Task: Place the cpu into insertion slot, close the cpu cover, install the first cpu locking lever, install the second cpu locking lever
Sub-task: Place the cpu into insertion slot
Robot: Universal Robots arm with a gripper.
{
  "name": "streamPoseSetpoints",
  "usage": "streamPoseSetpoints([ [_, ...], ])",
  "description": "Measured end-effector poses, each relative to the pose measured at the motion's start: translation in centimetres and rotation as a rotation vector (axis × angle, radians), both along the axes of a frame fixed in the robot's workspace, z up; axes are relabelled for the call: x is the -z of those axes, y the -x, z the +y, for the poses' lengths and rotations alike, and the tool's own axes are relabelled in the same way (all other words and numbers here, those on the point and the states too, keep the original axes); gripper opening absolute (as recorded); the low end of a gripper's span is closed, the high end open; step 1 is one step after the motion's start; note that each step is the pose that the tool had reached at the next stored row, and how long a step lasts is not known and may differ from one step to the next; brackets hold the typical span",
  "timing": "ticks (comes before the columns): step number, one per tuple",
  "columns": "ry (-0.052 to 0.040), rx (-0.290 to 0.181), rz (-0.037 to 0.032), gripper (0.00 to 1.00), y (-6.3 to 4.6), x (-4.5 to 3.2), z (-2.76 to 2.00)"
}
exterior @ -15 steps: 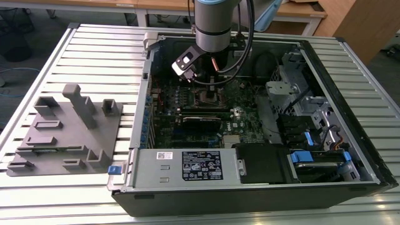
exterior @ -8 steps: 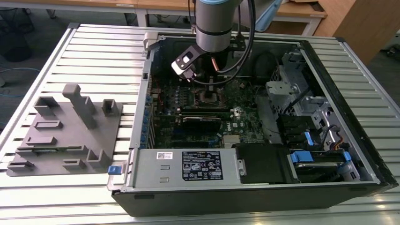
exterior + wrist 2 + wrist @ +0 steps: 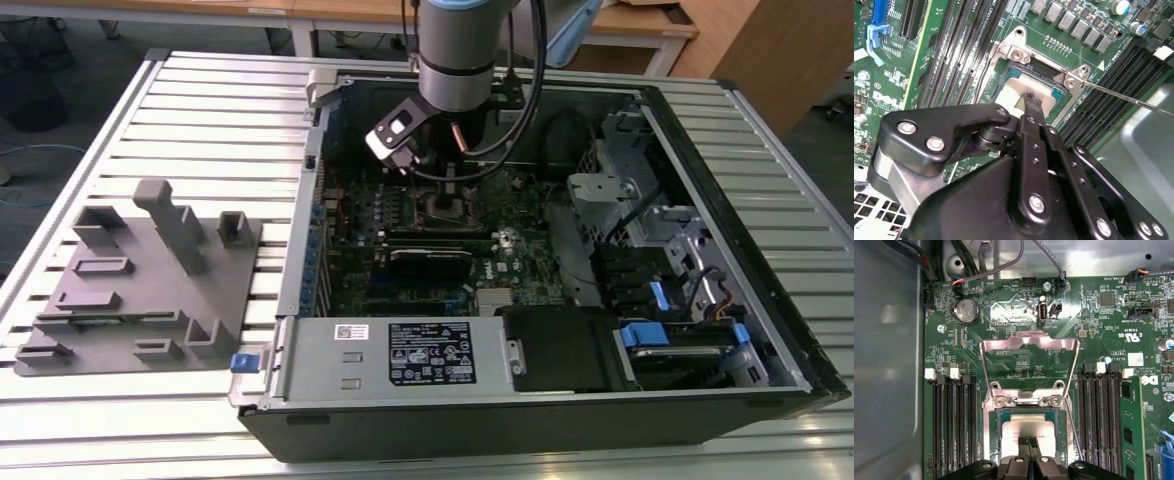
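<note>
The green circuit board (image 3: 1104, 320) carries fine white lettering all round the insertion slot (image 3: 990, 435), and a small white sticker (image 3: 1135, 359) sits beyond the black memory slots (image 3: 1101, 415) that flank the insertion slot on one side. A like bank of slots (image 3: 951, 425) stands on its other side. In the exterior view a black label with white print (image 3: 430, 353) and a small white label (image 3: 351, 331) lie on the grey power-supply box (image 3: 387, 372), well apart from the insertion slot at the near end of the computer case (image 3: 747, 400). Their print is too small to make out. The cpu (image 3: 1016, 427) lies flat inside the insertion slot, showing a pale silver-grey face with a thin green edge and a silvery metal rim around it. The cpu cover (image 3: 1024, 340), a thin silvery frame with a square window, stands swung open off the insertion slot from its hinged end, with the board visible through the window. A thin locking lever (image 3: 1124, 97) runs out slantwise from one corner of the insertion slot. The gripper (image 3: 1028, 441) hangs right over the insertion slot. Its black fingers (image 3: 1030, 102) are drawn together with nothing seen between them, the tips down at the cpu's face. Whether they press on it cannot be told. In the exterior view the gripper (image 3: 449, 195) reaches down into the case above the insertion slot.
</note>
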State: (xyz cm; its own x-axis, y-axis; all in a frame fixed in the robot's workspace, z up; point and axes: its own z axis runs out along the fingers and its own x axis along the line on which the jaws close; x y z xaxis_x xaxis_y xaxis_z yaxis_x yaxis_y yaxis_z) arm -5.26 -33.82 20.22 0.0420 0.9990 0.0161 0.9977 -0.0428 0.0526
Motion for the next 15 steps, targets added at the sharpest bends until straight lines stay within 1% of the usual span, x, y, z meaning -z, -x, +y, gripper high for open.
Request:
streamPoseSetpoints([
  [5,0.0009,0.000,0.0007,0.11,0.01,0.27,-0.01],
  [15,0.0006,0.000,0.0003,0.11,0.01,0.45,-0.01],
])
